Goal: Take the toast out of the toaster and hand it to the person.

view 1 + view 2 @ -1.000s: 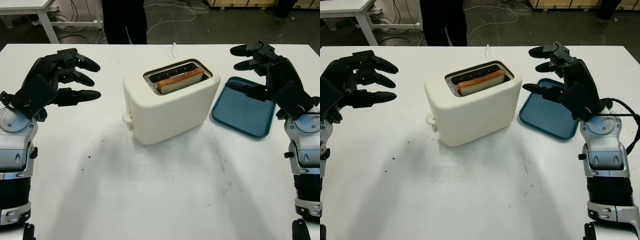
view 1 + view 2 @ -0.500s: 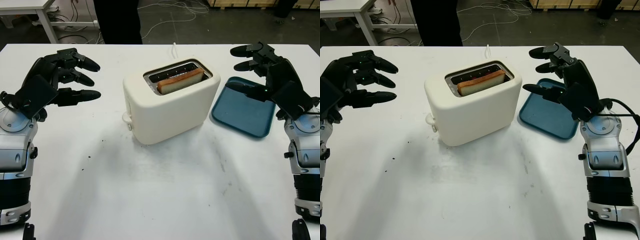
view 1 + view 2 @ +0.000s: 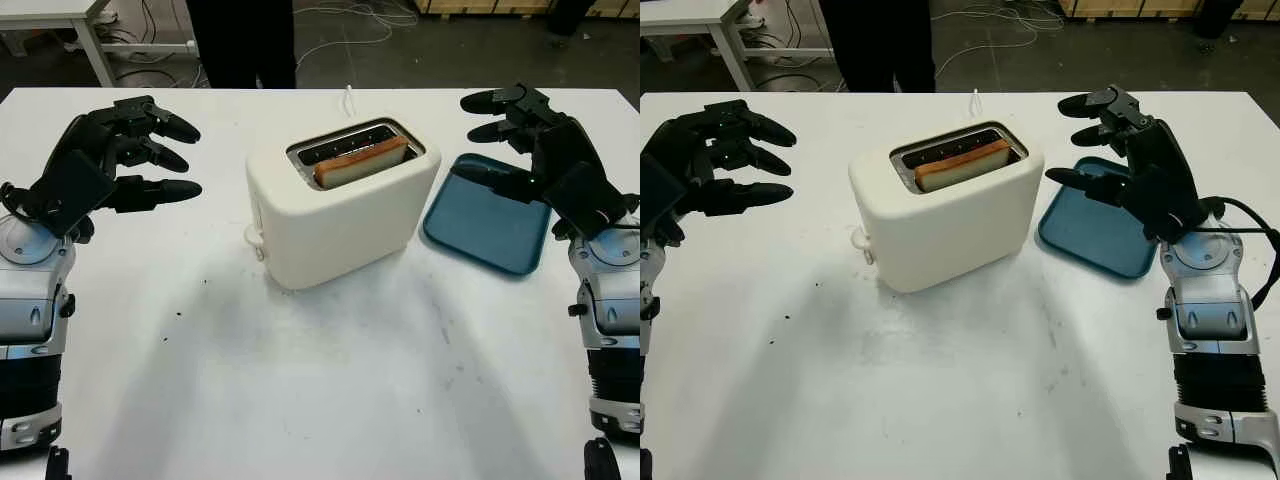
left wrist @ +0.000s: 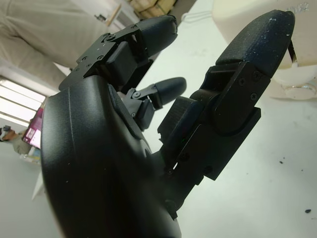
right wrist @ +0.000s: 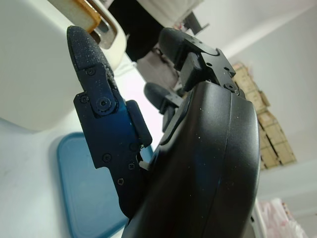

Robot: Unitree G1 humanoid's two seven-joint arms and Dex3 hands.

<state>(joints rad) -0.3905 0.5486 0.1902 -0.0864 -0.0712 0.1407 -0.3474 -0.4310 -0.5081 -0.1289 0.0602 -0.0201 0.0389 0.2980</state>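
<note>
The left robot hand (image 3: 120,150) is raised above the white desk (image 3: 300,380) on the robot's left, released and holding nothing, its fingertips aimed toward the toaster (image 3: 340,205). The right robot hand (image 3: 535,150) mirrors it on the far side, also released and empty, poised over the near edge of a blue tray (image 3: 487,228).

Between them stands the toaster — a cream, rounded two-slot model set at a slant on the desk, its long axis running from the near left toward the far right. A small lever knob (image 3: 253,236) juts from its left end. The toast (image 3: 360,162) sits upright in the nearer slot, its top edge rising a little above the rim; the slice's long axis follows the slot, angled from near left to far right. It shows a brown crust (image 3: 962,163) along the top and a paler, golden face below.

The toast lies well apart from both robot hands, roughly midway between them, with the right robot hand somewhat closer. From the right wrist, the toaster's cream wall and a corner of the slot with the toast's edge (image 5: 89,12) appear just beyond the hand's fingers (image 5: 86,54).

The blue tray lies flat just to the right of the toaster. At the desk's far edge, a person in dark clothing (image 3: 240,40) stands beyond the toaster.
</note>
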